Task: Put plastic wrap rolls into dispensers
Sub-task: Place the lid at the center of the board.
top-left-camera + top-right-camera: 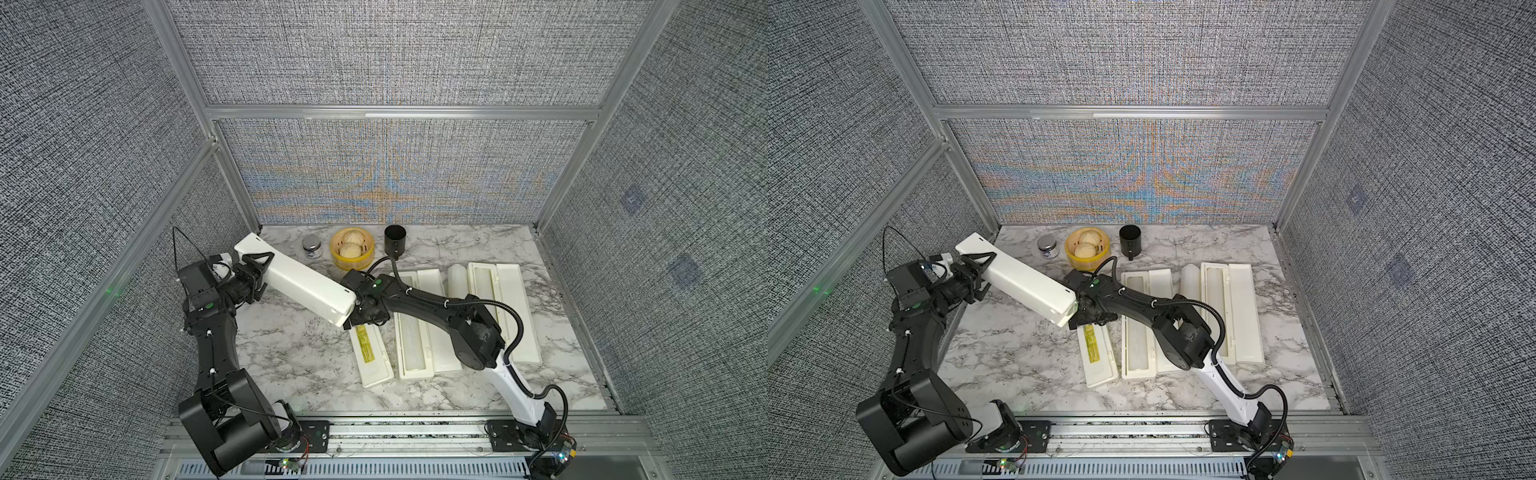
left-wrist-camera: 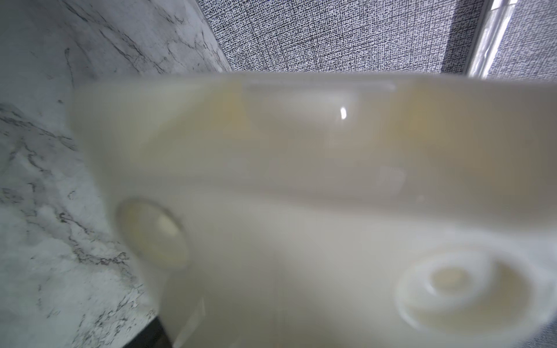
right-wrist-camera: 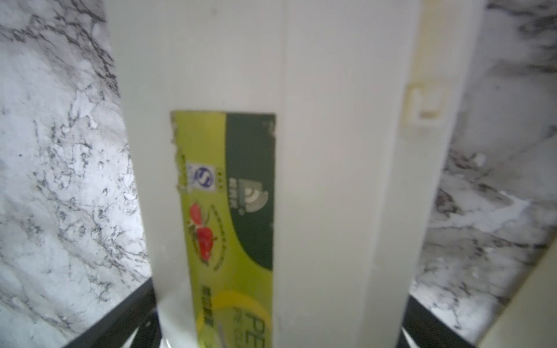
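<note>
**Above the marble: 1 dispenser aloft, 1 straddled**

Over the left side of the table [image 1: 291, 365], in both top views, the left arm stands up from its near-left base, folds at the elbow and turns its wrist toward the middle. The left gripper [image 1: 262, 274] [image 1: 984, 274] is clamped across the raised dispenser [image 1: 299, 282] [image 1: 1021, 282], near that box's far end. The closed box hangs clear of the marble. Its long axis runs diagonally from the far-left corner toward the centre.

The right arm goes from its near-right base to an elbow above 2 open dispensers [image 1: 513, 286], then reaches left with the wrist tipped down. The right gripper [image 1: 361, 322] [image 1: 1086, 320] sits under the raised box's near end, at the far end of the labelled dispenser [image 1: 374, 361]. That box lies flat, label up, long axis far to near. 1 plastic wrap roll [image 1: 457, 282] lies between the open boxes, parallel to them.

From the left wrist, the raised dispenser [image 2: 301, 180] fills the picture as a blurred cream face with 2 round bosses [image 2: 153, 232]. Marble shows beside it.

From the right wrist, the labelled dispenser [image 3: 331, 180] runs straight away from the camera, its yellow-green label [image 3: 229, 211] facing the lens. The black fingers [image 3: 126, 322] stand wide apart, 1 on each side of the box. Whether they touch it cannot be told.
</note>
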Motion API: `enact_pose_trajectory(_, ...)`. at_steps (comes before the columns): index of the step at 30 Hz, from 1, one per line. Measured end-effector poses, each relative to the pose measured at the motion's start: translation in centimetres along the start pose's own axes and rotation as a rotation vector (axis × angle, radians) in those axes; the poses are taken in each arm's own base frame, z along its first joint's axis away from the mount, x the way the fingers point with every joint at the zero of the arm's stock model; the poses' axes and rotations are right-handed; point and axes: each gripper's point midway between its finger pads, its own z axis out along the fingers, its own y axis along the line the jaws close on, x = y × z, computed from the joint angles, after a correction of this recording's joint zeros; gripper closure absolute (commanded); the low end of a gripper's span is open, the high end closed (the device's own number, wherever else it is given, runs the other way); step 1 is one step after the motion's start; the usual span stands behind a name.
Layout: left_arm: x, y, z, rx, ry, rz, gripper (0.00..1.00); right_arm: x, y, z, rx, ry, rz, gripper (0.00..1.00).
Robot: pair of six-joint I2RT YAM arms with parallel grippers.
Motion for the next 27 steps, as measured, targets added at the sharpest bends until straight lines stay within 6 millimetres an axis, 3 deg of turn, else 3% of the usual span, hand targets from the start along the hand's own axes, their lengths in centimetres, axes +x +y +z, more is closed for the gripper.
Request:
enact_pose_trajectory(4, -0.8, 0.0, 0.3, 0.069, -0.023, -0.007, 0.25, 0.7, 0.9, 0.5, -0.015, 0.021, -0.058, 0.01)
enact_pose_trajectory(10, -1.7, -1.8, -0.1, 0.131, -0.056, 0.064, 0.25, 0.9, 2.1, 1.0, 0.001, 0.01, -0.159, 0.01)
enact_pose_trajectory(27, -1.7, -2.6, -0.4, 0.152, -0.065, 0.086, 0.25, 1.1, 1.5, 1.3, 0.199, -0.097, -0.293, 0.01)
